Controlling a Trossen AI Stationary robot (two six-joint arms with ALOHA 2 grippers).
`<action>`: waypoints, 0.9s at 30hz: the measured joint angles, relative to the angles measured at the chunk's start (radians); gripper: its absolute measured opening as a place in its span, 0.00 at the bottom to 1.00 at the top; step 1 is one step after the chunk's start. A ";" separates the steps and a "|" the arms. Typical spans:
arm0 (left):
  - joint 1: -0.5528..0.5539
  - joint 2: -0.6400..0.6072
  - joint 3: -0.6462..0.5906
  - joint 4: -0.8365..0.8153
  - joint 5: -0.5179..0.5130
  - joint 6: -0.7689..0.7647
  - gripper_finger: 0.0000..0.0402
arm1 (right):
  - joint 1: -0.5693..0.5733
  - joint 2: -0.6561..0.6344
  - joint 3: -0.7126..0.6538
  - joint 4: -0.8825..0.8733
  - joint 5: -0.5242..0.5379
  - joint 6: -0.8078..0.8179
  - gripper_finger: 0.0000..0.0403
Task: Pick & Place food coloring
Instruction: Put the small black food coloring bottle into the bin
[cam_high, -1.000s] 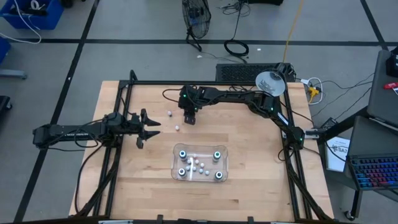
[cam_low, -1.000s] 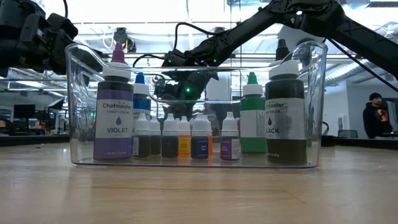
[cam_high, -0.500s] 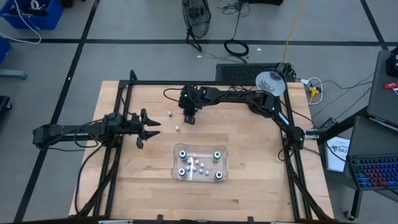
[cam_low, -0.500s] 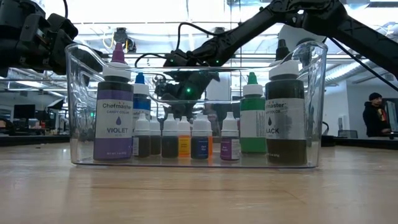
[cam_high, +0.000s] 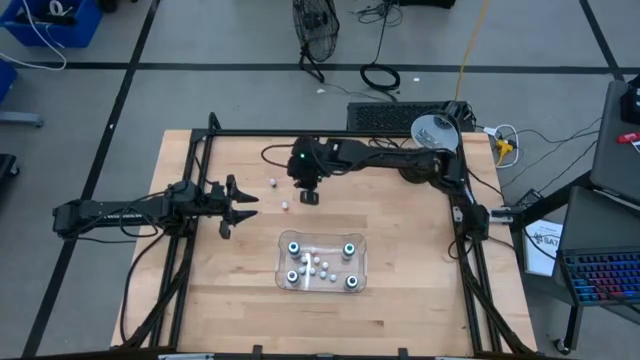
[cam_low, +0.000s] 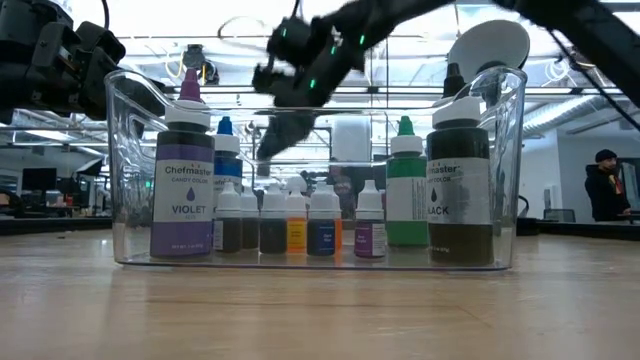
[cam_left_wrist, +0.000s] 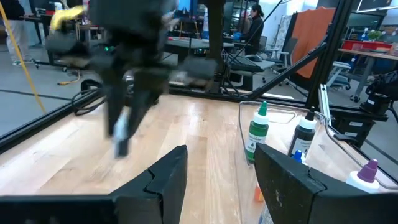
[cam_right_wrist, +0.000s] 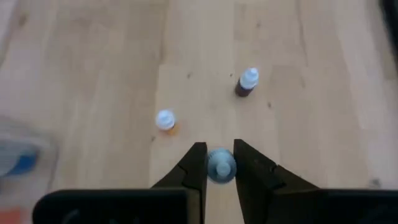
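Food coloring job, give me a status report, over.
Right claw shut on a small bottle, raised above the table. Left claw open, waiting at table's left. Two small bottles loose on the wood; rest in the clear tray. Nothing blocking.

We see a light wooden table (cam_high: 200, 290) filling the middle of the high view, edged by a black frame. Directly on it, in the lower middle, stands a clear plastic tray (cam_high: 321, 288) holding food coloring bottles, and above and left of it two small loose bottles (cam_high: 272, 183) (cam_high: 285, 206) stand apart on the bare wood. In the low view the tray (cam_low: 135, 250) rests flat on the wood across the frame's centre.
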 joint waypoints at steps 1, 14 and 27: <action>0.000 0.000 0.000 0.000 0.000 0.000 0.46 | 0.014 -0.021 0.000 -0.027 0.016 -0.006 0.11; 0.000 0.000 0.000 0.000 0.000 0.000 0.46 | 0.301 -0.176 -0.085 -0.158 0.081 0.089 0.11; 0.000 0.000 0.000 0.000 0.000 0.002 0.46 | 0.437 -0.177 -0.275 -0.097 0.085 0.275 0.11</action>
